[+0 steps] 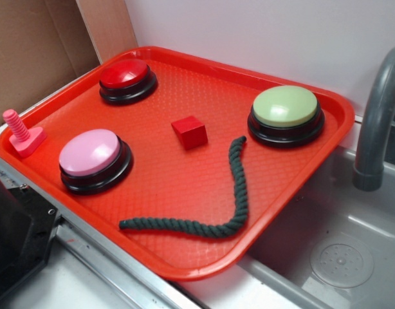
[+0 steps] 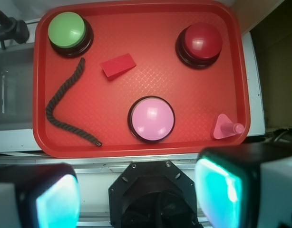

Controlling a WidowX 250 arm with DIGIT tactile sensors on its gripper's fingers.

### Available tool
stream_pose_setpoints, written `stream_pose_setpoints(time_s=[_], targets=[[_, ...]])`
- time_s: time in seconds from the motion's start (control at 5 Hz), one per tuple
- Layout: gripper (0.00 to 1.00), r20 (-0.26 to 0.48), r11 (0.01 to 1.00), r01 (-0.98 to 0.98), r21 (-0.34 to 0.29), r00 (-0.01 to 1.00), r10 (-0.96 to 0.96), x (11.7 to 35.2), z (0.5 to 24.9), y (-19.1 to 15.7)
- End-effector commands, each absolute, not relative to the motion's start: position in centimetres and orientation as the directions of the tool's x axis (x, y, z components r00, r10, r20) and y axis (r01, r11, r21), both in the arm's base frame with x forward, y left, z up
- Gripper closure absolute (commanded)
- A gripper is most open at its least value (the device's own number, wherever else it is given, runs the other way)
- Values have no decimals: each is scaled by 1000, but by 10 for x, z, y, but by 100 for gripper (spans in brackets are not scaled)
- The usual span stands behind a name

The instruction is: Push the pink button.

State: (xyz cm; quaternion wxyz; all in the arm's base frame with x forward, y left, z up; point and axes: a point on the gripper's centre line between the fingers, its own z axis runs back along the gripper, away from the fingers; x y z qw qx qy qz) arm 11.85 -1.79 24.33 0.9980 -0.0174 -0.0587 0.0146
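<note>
Wrist view shows the gripper (image 2: 139,190) with fingers (image 2: 55,199) spread wide and holding nothing, high above the tray (image 2: 136,148), whose near edge holds the pink button (image 2: 151,119).

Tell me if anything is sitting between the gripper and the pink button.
Nothing visible does. In the wrist view the open gripper hangs above the tray's near edge, with bare tray around the pink button. The pink bolt, rope and red block lie off to the sides.

Wrist view: gripper (image 2: 139,194) has two bulky fingers (image 2: 222,190) with glossy teal-lit pads in white-grey housings. Between them, black octagonal mount with small screws.
</note>
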Motion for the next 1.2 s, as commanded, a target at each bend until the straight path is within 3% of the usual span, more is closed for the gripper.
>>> stream_pose_setpoints(time_s=[0.0, 0.2, 0.4, 0.8, 1.0], targets=[[0, 117, 999, -27, -37, 993, 31, 119, 243, -18], [0, -3, 999, 30, -43, 1000, -30, 137, 193, 2], [0, -51, 998, 62, -2, 997, -62, 146, 147, 13], [0, -30, 996, 30, 81, 999, -28, 140, 80, 11], [0, -16, 994, 59, 91, 998, -58, 146, 71, 13]])
